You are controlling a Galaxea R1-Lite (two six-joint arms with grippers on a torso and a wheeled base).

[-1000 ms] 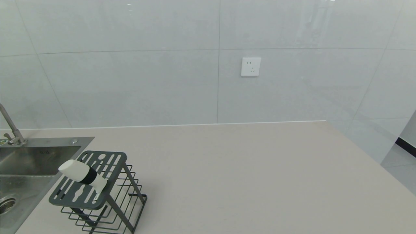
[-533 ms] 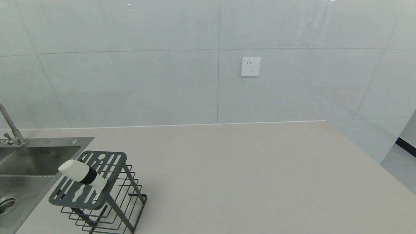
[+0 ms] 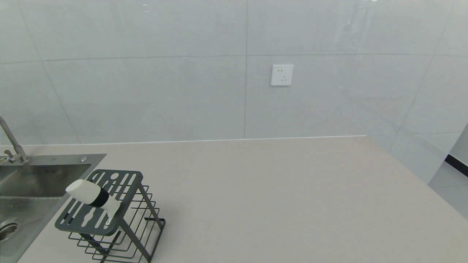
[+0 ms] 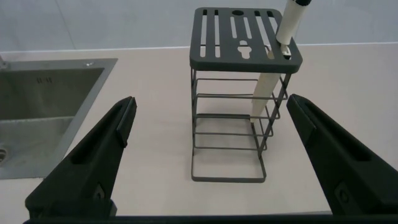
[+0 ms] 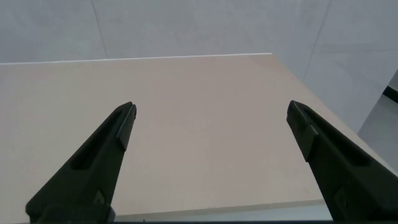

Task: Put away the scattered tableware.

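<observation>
Left gripper [image 4: 211, 102] hangs with its two dark fingers spread wide apart, and past them in the left wrist view a dark grey rack [image 4: 236, 62] stands on the beige counter [image 4: 158, 149] — a slotted plate on top, a wire frame beneath. One white utensil [image 4: 291, 18] with a black band sits in a slot at a corner of that plate, tilted, with its handle above the plate and its lower end inside the wires. Just beside the rack lies the steel sink [image 4: 43, 93]. Right gripper [image 5: 211, 107], in the right wrist view, is spread just as wide over the counter, which runs back to a grey tiled wall [image 5: 186, 25]. In the head view the rack stands at the near left of the counter, next to the sink's corner — the utensil's handle leans toward the sink. A tap [image 3: 11, 142] rises at the sink's far edge, and a white socket [image 3: 282, 75] sits on the wall, well apart from the rack.
</observation>
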